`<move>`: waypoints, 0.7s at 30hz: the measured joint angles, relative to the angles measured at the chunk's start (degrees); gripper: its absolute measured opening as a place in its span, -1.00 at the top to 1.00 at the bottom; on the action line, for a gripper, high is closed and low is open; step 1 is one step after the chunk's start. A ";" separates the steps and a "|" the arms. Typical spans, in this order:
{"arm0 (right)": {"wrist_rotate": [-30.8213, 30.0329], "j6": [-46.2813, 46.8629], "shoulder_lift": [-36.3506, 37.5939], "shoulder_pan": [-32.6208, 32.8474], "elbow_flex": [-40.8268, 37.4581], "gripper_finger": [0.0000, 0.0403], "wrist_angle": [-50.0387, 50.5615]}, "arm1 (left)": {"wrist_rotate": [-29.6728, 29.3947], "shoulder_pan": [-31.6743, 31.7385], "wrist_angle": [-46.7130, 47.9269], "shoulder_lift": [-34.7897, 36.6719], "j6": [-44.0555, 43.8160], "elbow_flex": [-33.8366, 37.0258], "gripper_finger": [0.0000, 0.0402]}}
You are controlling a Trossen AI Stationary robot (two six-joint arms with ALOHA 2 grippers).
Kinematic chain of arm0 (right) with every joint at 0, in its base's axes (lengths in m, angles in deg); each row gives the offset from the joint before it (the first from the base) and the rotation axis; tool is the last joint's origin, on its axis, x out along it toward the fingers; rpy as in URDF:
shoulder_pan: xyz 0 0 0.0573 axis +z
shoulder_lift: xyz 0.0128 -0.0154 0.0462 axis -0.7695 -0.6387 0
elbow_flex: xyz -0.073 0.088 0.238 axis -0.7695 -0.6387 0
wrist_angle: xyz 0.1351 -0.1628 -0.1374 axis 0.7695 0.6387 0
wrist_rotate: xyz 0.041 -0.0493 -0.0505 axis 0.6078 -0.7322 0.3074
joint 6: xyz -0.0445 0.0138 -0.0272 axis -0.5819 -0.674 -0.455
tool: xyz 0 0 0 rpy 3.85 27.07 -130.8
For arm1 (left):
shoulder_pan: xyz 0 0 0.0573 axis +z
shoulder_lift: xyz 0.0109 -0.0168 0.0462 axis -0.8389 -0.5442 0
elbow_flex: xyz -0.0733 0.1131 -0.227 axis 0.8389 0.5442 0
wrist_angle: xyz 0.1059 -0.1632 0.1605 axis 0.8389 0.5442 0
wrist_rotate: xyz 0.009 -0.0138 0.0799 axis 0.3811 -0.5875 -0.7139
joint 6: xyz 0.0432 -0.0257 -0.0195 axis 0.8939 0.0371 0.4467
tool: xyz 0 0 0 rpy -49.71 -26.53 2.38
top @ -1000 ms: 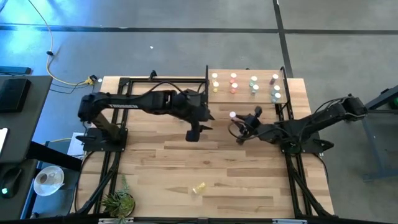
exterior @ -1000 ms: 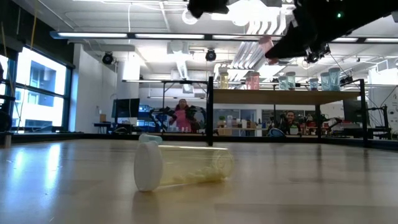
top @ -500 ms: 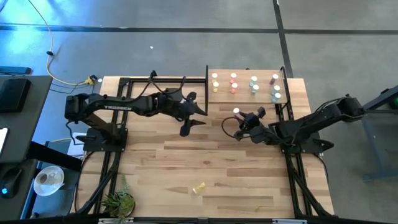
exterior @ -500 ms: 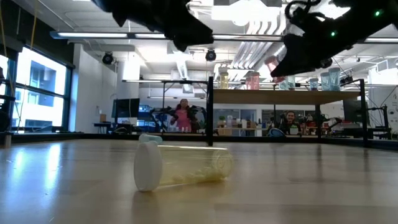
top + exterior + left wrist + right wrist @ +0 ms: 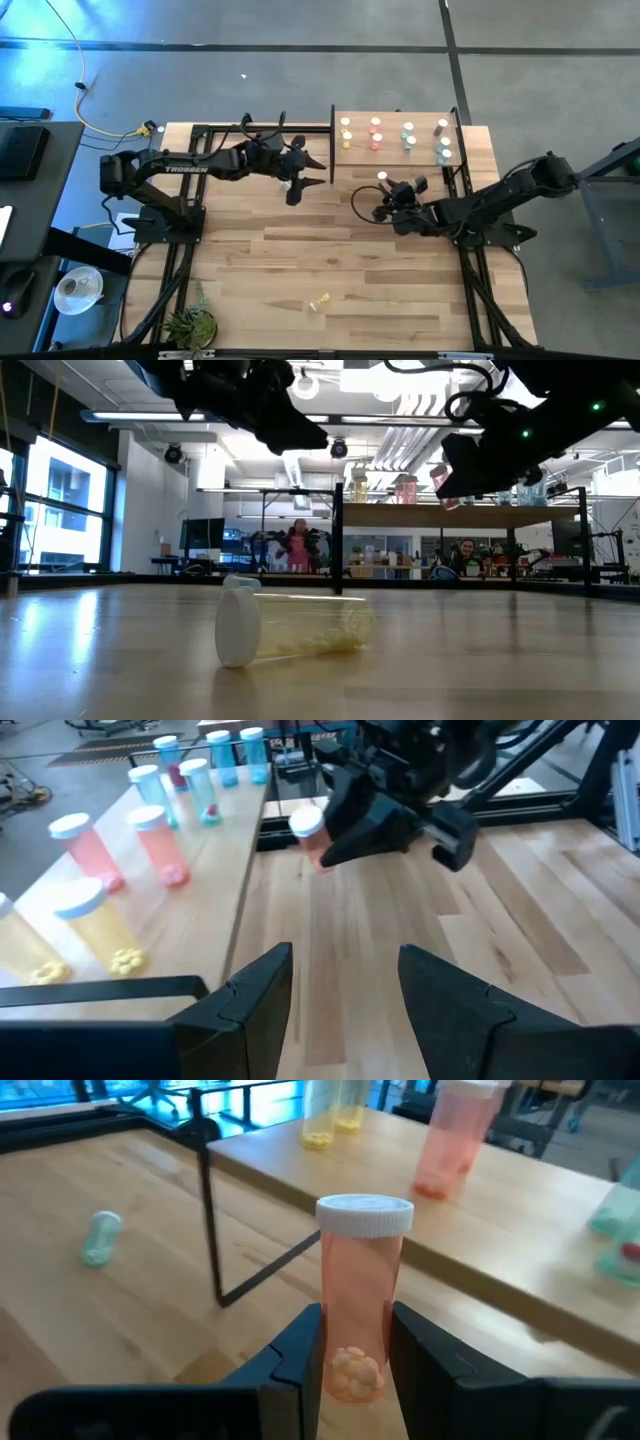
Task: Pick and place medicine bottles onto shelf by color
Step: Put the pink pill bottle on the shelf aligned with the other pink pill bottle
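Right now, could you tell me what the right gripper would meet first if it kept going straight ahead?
Probably the shelf: the right gripper, shut on a pink bottle, points at its near edge, toward the pink bottle already standing there. Depth is unclear.

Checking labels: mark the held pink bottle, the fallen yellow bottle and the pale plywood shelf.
Pink white-capped bottle (image 5: 358,1295), right wrist view, body.
Yellow toppled bottle (image 5: 305,628), low view, body.
Pale plywood shelf (image 5: 392,152), high view, bare panel.
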 joint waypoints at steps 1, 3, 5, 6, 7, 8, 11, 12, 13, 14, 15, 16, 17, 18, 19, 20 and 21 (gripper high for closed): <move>0.56 0.03 0.00 0.12 0.00 0.58 -0.29 | -0.01 0.09 -0.01 0.00 0.02 0.00 0.14; 1.88 -1.06 0.02 0.45 0.00 0.58 -1.26 | 0.01 0.05 0.02 0.00 0.20 0.00 0.14; 2.44 -3.97 0.65 0.48 0.00 0.58 -2.39 | 0.05 0.02 0.00 0.00 1.12 0.00 0.14; 2.40 -5.53 1.28 0.36 0.00 0.58 -2.67 | 0.07 -0.06 0.00 0.00 1.45 0.00 0.14; 2.28 -7.43 2.17 0.04 0.00 0.58 -2.60 | 0.10 -0.09 -0.04 0.00 1.51 0.00 0.14; 2.10 -9.12 3.21 -0.41 0.00 0.58 -2.61 | 0.12 -0.09 -0.06 0.00 1.51 0.00 0.14; 2.41 -15.41 7.49 -2.04 0.00 0.58 -2.57 | 0.11 -0.09 -0.04 0.00 1.51 0.00 0.14; 3.13 -17.84 9.07 -2.66 0.00 0.58 -2.18 | 0.10 -0.09 -0.06 0.00 1.51 0.00 0.14; 3.73 -19.87 10.75 -3.28 0.00 0.58 -1.55 | 0.10 -0.09 -0.04 0.00 1.51 0.00 0.14; 4.55 -21.59 12.53 -3.94 0.00 0.58 -0.90 | 0.10 -0.09 -0.06 0.00 1.51 0.00 0.14; 5.39 -22.83 14.25 -4.61 0.00 0.58 0.14 | 0.09 -0.09 -0.04 0.00 1.49 0.00 0.14; 6.49 -23.61 16.12 -5.31 0.00 0.58 1.47 | 0.09 -0.09 -0.05 0.00 1.27 0.00 0.14; 7.45 -24.37 17.84 -6.00 0.00 0.58 3.03 | 0.08 -0.09 -0.08 0.00 1.05 0.00 0.14; 8.03 -24.81 19.55 -6.62 -0.03 0.58 4.98 | 0.06 -0.09 -0.07 0.00 1.02 0.00 0.14; 8.45 -25.16 21.26 -7.32 -0.35 0.58 6.08 | 0.06 -0.09 -0.07 0.00 1.02 0.00 0.14; 8.63 -25.51 23.10 -7.88 -1.58 0.58 5.42 | 0.06 -0.09 -0.08 0.00 0.94 0.00 0.14; 8.87 -26.05 25.11 -8.33 -3.64 0.58 3.82 | 0.05 -0.09 -0.09 0.00 0.61 0.00 0.14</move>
